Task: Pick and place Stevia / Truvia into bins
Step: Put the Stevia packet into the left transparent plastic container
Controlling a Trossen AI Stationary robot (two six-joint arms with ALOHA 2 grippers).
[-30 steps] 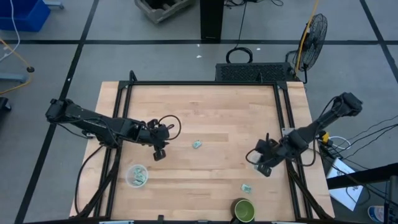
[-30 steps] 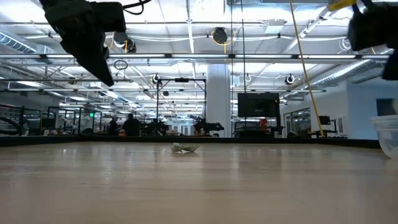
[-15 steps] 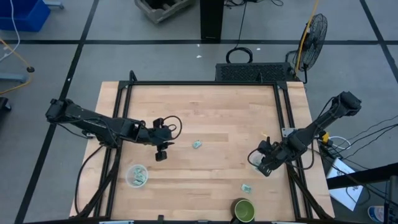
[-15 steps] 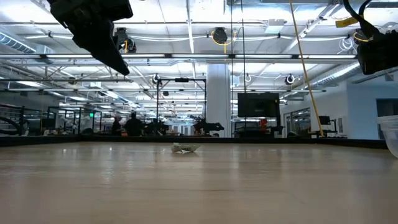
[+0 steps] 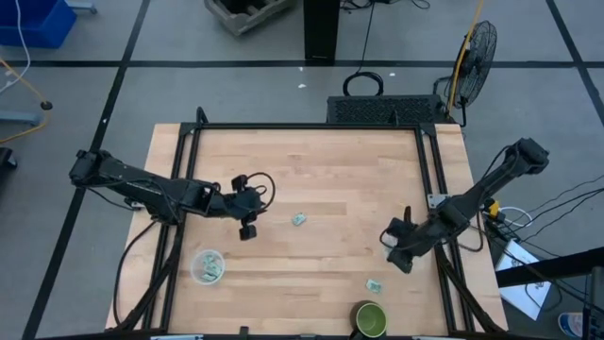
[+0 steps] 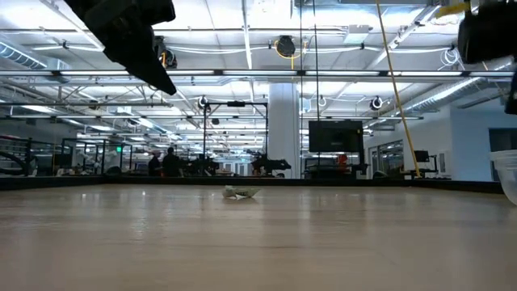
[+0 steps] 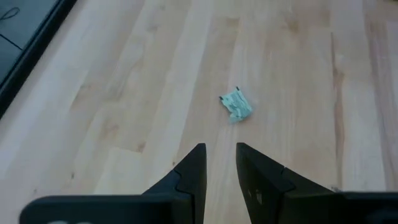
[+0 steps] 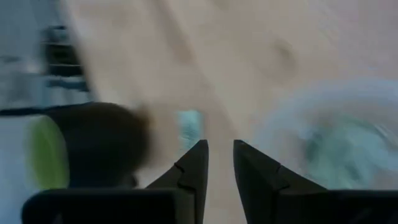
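Note:
A pale green-and-white packet lies flat near the table's middle; it also shows in the left wrist view and the low view. My left gripper hangs above the table to its left, its fingers close together and empty. A second packet lies near the front right. My right gripper is in the air beside a clear cup holding packets, fingers close together and empty. Another clear cup with packets stands at the front left.
A dark green cup stands at the table's near edge, close to the second packet. A black frame runs along the table's sides. The right clear cup shows at the low view's right edge.
My left gripper has drifted toward the table's right, closer to the middle packet, staying above the table. My right gripper has shifted a little beside the right cup. The packets and other cups have stayed where they were, but the right clear cup has shifted slightly to the right.

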